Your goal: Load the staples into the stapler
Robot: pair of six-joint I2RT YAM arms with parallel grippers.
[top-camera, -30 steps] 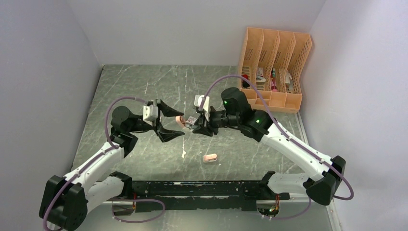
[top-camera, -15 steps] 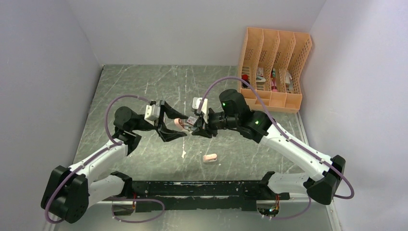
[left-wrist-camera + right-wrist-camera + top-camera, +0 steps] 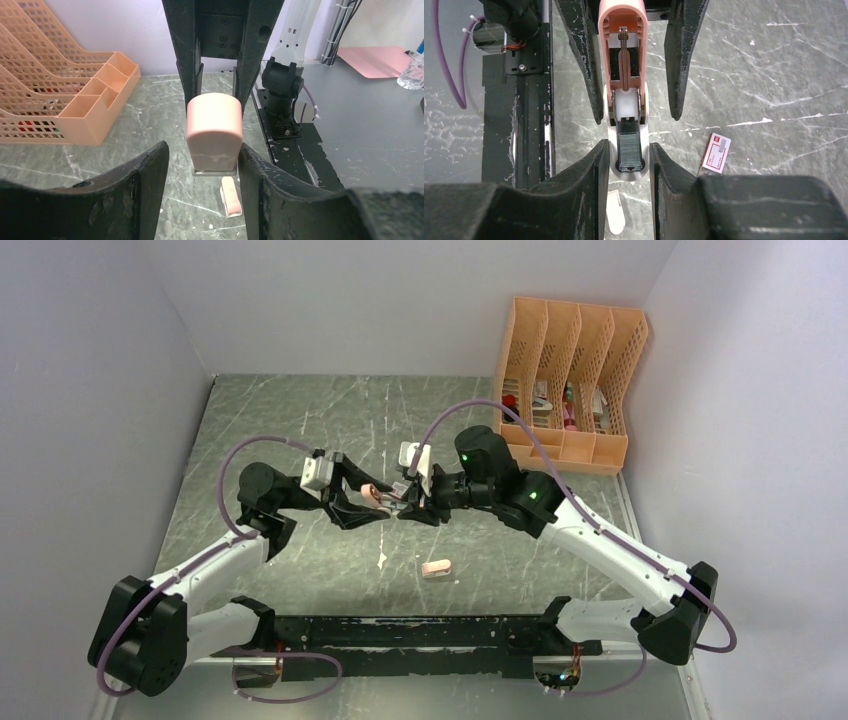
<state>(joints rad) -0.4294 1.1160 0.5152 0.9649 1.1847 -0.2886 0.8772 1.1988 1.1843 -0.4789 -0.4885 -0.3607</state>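
Note:
My right gripper [image 3: 626, 160] [image 3: 408, 504] is shut on the base of a salmon-pink mini stapler [image 3: 623, 60] [image 3: 378, 494], held above the table with its lid swung open. A silvery strip of staples [image 3: 629, 147] lies in the open magazine. My left gripper [image 3: 202, 160] [image 3: 371, 502] faces it with its jaws either side of the pink lid [image 3: 214, 127]. The right finger [image 3: 260, 175] touches the lid and a gap shows on the left side, so it is open. The red-and-white staple box [image 3: 717, 153] lies on the table below.
A second pink mini stapler [image 3: 436, 568] [image 3: 231, 196] lies on the marbled table [image 3: 300, 420] near the front. An orange mesh desk organiser [image 3: 570, 380] [image 3: 55, 95] stands at the back right. The black base rail [image 3: 420, 632] runs along the near edge.
The left gripper has stayed at the stapler's lid and its jaws have narrowed around it. The right gripper has kept its hold and barely moved.

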